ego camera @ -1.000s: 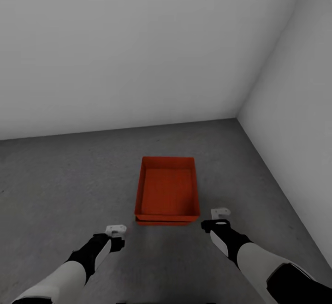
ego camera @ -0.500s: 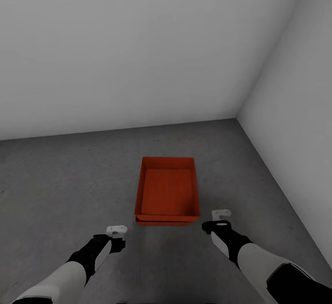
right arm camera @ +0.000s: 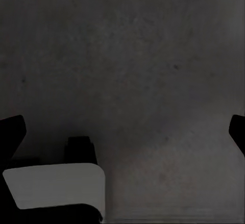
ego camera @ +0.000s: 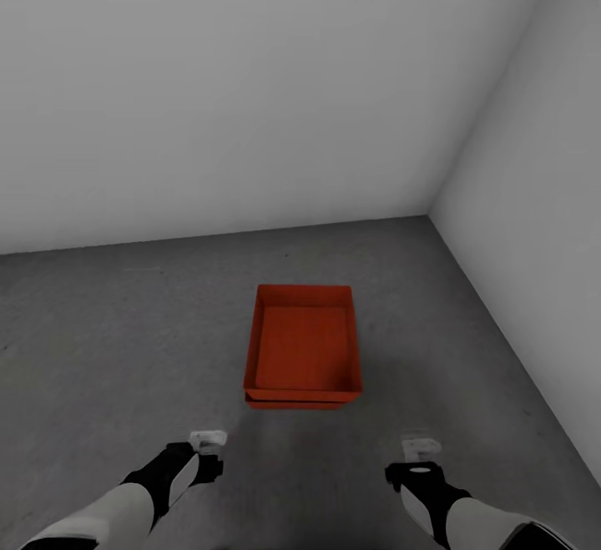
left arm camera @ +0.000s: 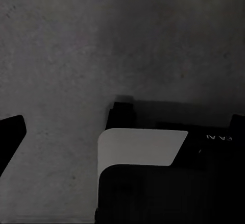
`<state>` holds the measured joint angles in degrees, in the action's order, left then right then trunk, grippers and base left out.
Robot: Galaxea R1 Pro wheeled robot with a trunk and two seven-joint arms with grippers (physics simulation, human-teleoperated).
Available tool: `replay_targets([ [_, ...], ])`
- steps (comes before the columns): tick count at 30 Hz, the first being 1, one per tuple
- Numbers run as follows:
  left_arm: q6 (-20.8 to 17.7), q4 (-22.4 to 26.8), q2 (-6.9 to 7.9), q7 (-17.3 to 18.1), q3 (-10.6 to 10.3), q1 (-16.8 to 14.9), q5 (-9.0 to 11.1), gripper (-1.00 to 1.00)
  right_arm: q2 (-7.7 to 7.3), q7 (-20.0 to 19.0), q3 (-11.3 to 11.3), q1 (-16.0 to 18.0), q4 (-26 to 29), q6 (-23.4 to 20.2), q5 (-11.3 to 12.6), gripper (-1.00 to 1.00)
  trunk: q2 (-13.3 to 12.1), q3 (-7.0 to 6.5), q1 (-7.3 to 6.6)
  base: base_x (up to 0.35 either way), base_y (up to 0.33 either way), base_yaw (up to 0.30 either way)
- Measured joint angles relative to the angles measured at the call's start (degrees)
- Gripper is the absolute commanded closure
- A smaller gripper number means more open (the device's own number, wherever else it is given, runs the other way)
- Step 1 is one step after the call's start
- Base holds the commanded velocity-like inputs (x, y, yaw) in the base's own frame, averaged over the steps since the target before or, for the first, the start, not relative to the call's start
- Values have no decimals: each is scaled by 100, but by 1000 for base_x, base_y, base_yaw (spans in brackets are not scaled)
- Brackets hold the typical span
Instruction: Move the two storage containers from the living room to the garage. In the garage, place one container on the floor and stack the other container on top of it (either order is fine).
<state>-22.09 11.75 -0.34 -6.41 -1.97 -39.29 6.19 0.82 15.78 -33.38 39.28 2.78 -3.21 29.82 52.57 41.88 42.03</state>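
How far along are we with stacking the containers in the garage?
It looks essentially done. One storage container sits nested on the other, whose rim edge peeks out beneath it, on the grey concrete floor near the white walls. Nothing is in hand: the left gripper and right gripper are clear of the stack, holding nothing. Nothing appears left but finishing up.

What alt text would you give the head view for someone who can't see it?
Two orange-red storage containers sit nested on the grey concrete floor near a white-walled corner. The left pincer and right pincer hover near the floor on either side, holding nothing.
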Motion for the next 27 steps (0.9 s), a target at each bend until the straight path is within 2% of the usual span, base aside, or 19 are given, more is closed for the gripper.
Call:
replay_targets([
  [4,180,-323,6,-2,0,0,-3,-100,17,4,-2,-247,-4,105,-8,-100,0,-32,0,0,0,0],
  [7,488,-756,36,-12,1,0,4,-100,21,6,1,-440,-2,230,-14,-100,0,-58,0,0,0,0],
  [12,725,-1069,85,-10,-6,0,13,-100,25,9,-2,-700,-7,329,-26,-100,0,-103,0,0,0,0],
  [16,754,-1152,121,-10,-7,12,22,-100,30,12,-4,-942,-5,428,-28,-100,0,-140,0,0,0,0],
  [27,814,-1168,213,-2,-7,438,16,-100,40,8,-2,-1620,-9,820,-67,-100,0,-239,0,0,0,0],
])
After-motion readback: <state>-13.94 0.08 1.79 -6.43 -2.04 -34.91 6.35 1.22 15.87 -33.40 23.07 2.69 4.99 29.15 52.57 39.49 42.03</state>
